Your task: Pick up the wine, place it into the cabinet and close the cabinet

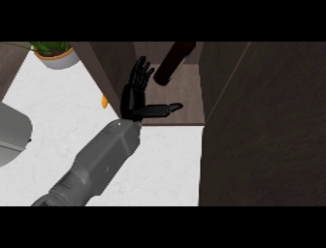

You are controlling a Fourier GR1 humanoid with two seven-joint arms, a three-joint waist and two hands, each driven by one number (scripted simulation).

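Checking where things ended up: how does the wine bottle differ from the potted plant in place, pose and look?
The wine bottle is inside the open cabinet; the potted plant stands outside, on the white counter. The bottle looks tilted in the view, the plant upright. The bottle is dark and slim, the plant green in a pale round pot. Neither is held; the left hand is open.

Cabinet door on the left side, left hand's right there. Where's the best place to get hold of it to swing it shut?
Take the cabinet door by its free front edge, coming from the counter side on its left. It stands open as a thin upright panel; the open left hand sits on its inner face, beside the wine bottle in the cabinet. An orange handle shows on its outer face.
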